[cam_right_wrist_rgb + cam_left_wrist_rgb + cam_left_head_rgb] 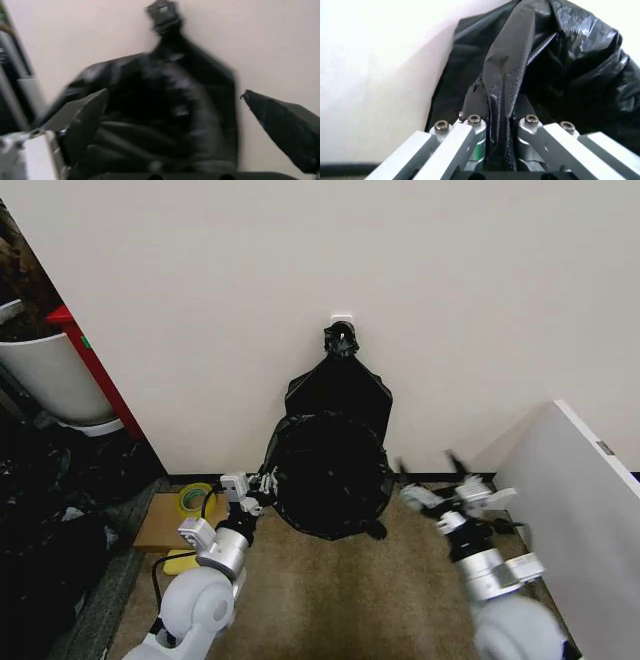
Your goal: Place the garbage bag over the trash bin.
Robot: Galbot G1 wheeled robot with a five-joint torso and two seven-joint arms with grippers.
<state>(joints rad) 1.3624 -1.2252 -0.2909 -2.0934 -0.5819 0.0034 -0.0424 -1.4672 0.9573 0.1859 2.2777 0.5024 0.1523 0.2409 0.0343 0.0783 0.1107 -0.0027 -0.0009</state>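
Garbage bag hangs black against the wall from a wall hook, its round mouth open. Trash bin can't be made out; whether it sits under the plastic is unclear. Left gripper at the bag's left edge, fingers clamped on a fold of it. Right gripper just right of the bag, spread apart, apart from it. Tape roll on cardboard box to the left, plant pot further left, white panel to the right

Plain cream wall, brown carpet, white panel alongside.
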